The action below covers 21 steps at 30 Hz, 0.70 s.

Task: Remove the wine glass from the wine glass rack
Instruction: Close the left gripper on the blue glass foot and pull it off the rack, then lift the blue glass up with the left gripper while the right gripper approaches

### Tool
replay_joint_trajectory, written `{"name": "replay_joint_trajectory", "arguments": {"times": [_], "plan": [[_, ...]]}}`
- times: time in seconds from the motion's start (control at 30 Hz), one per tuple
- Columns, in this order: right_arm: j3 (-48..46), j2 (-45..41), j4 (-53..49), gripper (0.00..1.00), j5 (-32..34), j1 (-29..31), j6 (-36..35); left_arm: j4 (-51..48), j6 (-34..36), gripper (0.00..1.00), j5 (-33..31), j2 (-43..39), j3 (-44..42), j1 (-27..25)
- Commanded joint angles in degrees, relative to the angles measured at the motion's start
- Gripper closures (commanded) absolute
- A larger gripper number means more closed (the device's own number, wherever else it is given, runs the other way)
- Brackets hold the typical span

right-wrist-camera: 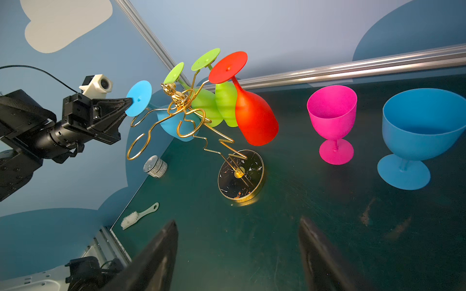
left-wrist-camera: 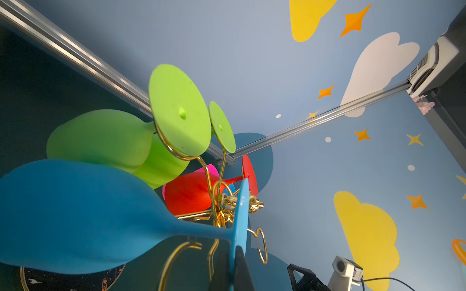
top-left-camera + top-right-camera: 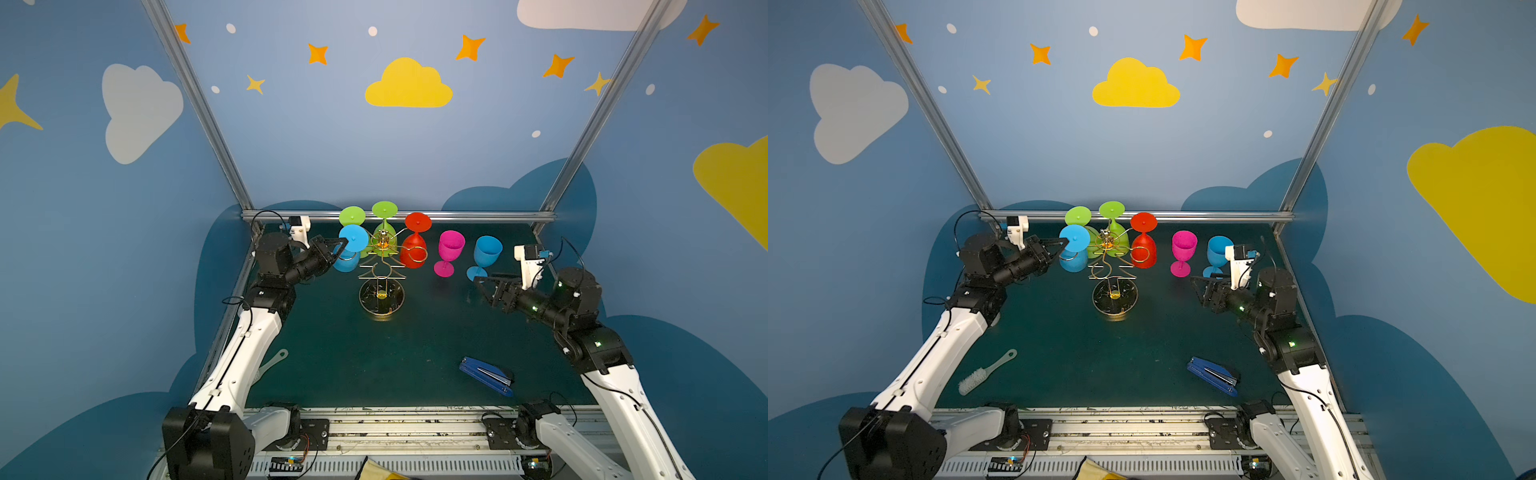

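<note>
Left hand (image 3: 342, 244) pinching hung blue wine glass (image 3: 354, 238) foot | right hand (image 3: 484, 291) spread, hovering high

Gold rack (image 3: 381, 297), blue glass (image 3: 353, 237), red glass (image 3: 412, 249), pink glass (image 3: 451, 245); dark green table (image 3: 374, 365)

Left claw (image 3: 344, 242) clamped tight; right claw (image 1: 238, 223) gapes wide.

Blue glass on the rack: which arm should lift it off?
Left. The left jaws are shut on the foot of the hanging blue glass on the rack; the right jaws stand open, high above the table.
</note>
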Motion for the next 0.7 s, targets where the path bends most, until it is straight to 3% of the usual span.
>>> {"name": "replay_joint_trajectory", "arguments": {"times": [0.0,0.37,0.67], "plan": [[1.38,-0.96,-0.55,0.26,0.4,0.2,-0.48,1.5,0.15,0.96,-1.97,-1.67,-0.84,0.09],[1.36,-1.46,-1.06,0.26,0.6,0.16,-0.8,0.11,-0.19,0.96,-3.0,-7.3,-3.56,6.97],[1.73,-0.85,-1.06,0.26,0.34,0.15,-1.37,-0.93,-3.65,0.96,2.5,-13.21,-2.94,16.55]]}}
